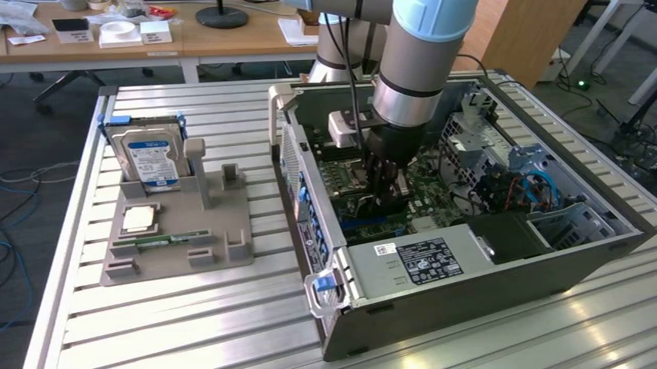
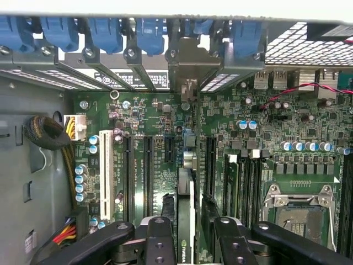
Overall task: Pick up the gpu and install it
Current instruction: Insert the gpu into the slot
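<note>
An open desktop computer case lies on its side on a slatted metal table, toward the edge on the exterior view's right. The robot arm reaches straight down into the case from above.

The gripper hangs low over the green motherboard. Its two black fingers stand partly apart and clamp the gpu between them, so the card sits directly under the gripper, not off to any side.

In the wrist view the gpu appears edge-on, as a thin upright card. Its long axis runs from between the fingers toward the case's rear wall, where a row of blue slot clips lines the rim. That axis lies parallel to the long black expansion slots on the board. A silvery metal bracket at the card's far end stands against the rear wall, among the slot openings. I judge the card to be lined up with a slot and close to seated, though I cannot tell whether its lower edge is fully pushed home.

What shows of the gpu is a narrow dark and pale edge with a small green logo near the fingers. Its fan face is hidden.

On the table, near the edge on the exterior view's left, a grey parts tray holds a silver hard drive.
</note>
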Motion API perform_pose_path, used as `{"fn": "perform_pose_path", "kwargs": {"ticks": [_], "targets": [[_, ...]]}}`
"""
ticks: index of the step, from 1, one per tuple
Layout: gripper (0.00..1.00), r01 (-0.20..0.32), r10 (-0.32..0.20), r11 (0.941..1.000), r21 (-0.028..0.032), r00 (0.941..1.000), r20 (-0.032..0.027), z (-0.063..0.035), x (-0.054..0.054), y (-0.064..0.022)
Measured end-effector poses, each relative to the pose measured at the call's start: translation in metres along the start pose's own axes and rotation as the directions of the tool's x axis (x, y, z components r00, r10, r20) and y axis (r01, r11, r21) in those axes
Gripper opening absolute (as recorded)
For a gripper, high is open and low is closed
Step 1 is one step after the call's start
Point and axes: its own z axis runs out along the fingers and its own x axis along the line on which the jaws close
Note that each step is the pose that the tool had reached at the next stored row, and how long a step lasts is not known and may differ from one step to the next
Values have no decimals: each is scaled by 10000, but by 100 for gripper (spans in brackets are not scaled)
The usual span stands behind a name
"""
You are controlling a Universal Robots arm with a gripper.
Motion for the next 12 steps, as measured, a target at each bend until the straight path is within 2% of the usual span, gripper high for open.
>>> {"fn": "perform_pose_path", "kwargs": {"ticks": [5,6,7,12], "targets": [[34,0,0,10000,-2,10000,-3,-1,0,0],[33,0,0,10000,-2,10000,-3,-1,0,0],[26,0,0,10000,-2,10000,-3,-2,0,0],[25,0,0,10000,-2,10000,-3,-1,0,0]]}}
